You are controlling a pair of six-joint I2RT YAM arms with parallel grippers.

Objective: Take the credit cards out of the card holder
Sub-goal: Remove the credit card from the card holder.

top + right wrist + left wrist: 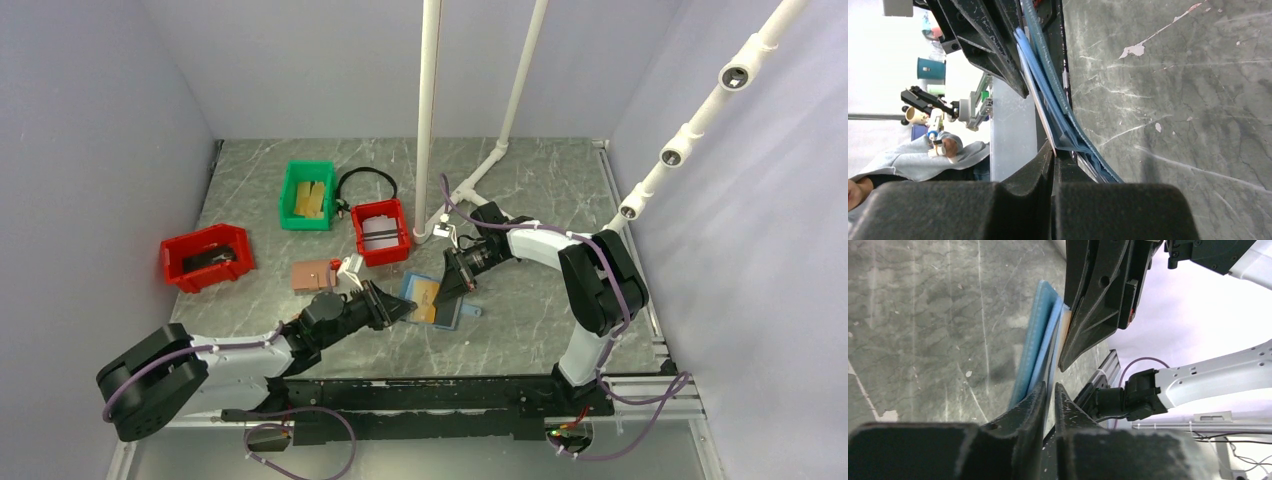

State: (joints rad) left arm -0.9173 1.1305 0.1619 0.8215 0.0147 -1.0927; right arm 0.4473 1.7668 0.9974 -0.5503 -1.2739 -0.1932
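The blue card holder [446, 317] is held open above the grey table between my two grippers, with a gold-tan credit card [425, 296] showing in its inner pocket. My left gripper [404, 307] is shut on the holder's near left edge; in the left wrist view its fingers [1038, 399] pinch a thin blue flap of the holder [1034, 356]. My right gripper [445, 293] reaches in from the right. In the right wrist view it [1053, 152] is shut on the edge of the card [1036, 98], which stands out from the holder's blue layers [1060, 107].
A red bin [207, 257] stands at the left, a green bin [307, 194] with tan items behind, and a second red bin [381, 232] near the white pipe [428, 120]. A brown wallet [312, 275] lies just behind my left gripper. A black cable loop [366, 178] lies at the back.
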